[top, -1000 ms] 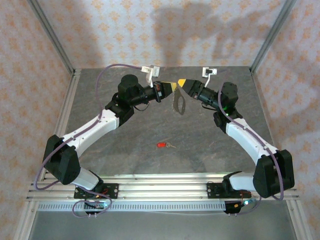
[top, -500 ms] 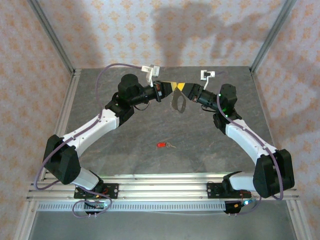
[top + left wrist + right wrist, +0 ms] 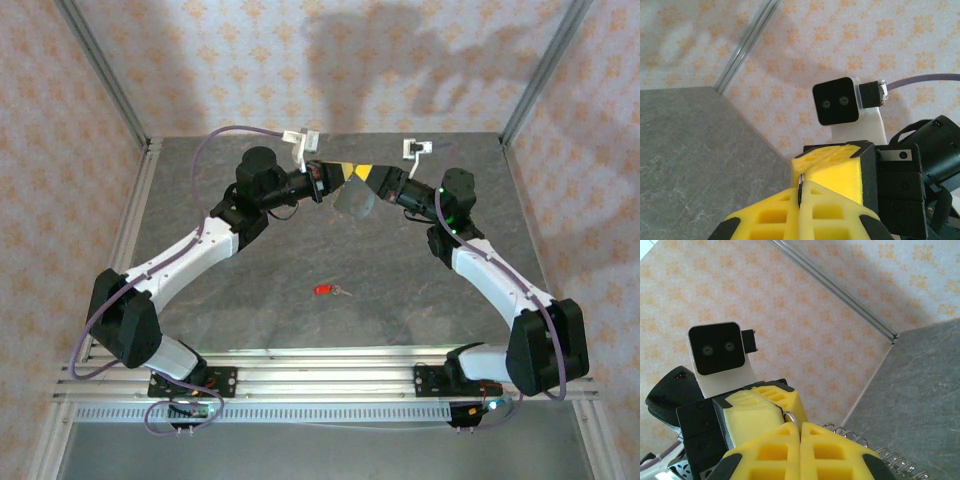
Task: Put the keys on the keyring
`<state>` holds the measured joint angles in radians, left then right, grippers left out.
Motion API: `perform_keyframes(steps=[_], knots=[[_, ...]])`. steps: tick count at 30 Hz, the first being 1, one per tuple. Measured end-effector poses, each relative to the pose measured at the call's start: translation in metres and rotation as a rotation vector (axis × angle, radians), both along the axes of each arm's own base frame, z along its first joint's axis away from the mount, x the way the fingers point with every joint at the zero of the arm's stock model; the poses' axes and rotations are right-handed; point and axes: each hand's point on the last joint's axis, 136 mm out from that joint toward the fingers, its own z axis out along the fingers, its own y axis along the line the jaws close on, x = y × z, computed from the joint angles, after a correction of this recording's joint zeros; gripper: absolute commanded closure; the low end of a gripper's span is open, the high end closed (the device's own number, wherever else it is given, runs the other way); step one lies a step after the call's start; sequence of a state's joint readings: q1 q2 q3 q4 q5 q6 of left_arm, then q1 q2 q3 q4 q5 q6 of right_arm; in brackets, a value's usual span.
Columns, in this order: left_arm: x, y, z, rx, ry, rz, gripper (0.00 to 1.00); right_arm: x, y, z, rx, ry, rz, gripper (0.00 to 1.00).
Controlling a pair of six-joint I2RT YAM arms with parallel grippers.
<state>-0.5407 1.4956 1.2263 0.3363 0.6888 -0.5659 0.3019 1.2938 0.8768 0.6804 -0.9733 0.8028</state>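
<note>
Top external: left gripper [image 3: 338, 172] and right gripper [image 3: 366, 173] meet over the far table [image 3: 250, 290], both pinching the keyring [image 3: 355, 200]; the key [image 3: 324, 290] lies well apart, nearer the bases. Left wrist: jaws shut on the keyring's wire. Right wrist: jaws shut on its edge. Neither is free for the key; releasing one grip could drop the keyring.

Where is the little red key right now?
From above, the red key lies alone on the grey table, around its middle and a little toward the near edge.
</note>
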Motion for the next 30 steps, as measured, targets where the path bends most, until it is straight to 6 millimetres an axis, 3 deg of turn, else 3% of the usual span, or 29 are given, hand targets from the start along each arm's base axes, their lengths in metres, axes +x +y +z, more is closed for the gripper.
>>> perform_keyframes(steps=[1, 3, 6, 11, 15, 23, 30], knots=[[0.001, 0.000, 0.000, -0.002, 0.006, 0.009, 0.64, 0.001, -0.001, 0.001, 0.008, 0.001, -0.007, 1.00], [0.006, 0.003, 0.001, -0.010, 0.015, 0.040, 0.49, 0.003, -0.003, 0.002, 0.032, 0.007, -0.031, 1.00], [0.014, 0.011, 0.000, -0.030, 0.046, 0.110, 0.39, 0.010, -0.010, -0.004, 0.069, 0.035, -0.086, 1.00], [0.016, 0.028, 0.000, -0.088, 0.088, 0.204, 0.41, 0.018, -0.021, -0.010, 0.126, 0.069, -0.172, 1.00], [0.016, 0.030, 0.010, -0.149, 0.096, 0.214, 0.50, 0.020, -0.028, 0.000, 0.182, 0.055, -0.221, 1.00], [0.012, 0.028, 0.025, -0.221, 0.093, 0.186, 0.55, 0.008, -0.015, 0.022, 0.257, 0.006, -0.195, 1.00], [0.010, 0.023, 0.027, -0.236, 0.088, 0.150, 0.58, 0.003, -0.008, 0.023, 0.268, 0.006, -0.171, 1.00]])
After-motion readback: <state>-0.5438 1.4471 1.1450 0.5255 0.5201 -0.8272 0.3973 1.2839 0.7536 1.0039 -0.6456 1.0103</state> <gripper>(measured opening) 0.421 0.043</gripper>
